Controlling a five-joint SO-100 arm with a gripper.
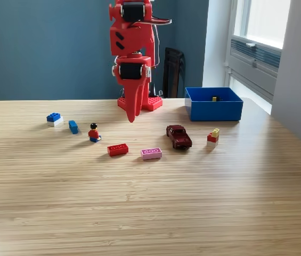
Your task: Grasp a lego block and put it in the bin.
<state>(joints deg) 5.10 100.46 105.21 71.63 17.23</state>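
My red gripper (132, 118) points straight down above the table's middle, fingers half open with nothing between them. It hangs above and behind a red brick (118, 150) and a pink brick (151, 153) lying side by side. The blue bin (213, 104) stands at the exterior view's right rear, with a small yellow piece (214, 98) inside. Other bricks lie apart: a blue-on-white one (54, 119), a small blue one (73, 126), and a yellow-on-red stack (213, 137).
A toy figure (94, 133) stands left of the red brick. A dark red toy car (179, 136) sits right of the pink brick. The arm's red base (140, 102) is at the table's back. A window and wall lie at the right.
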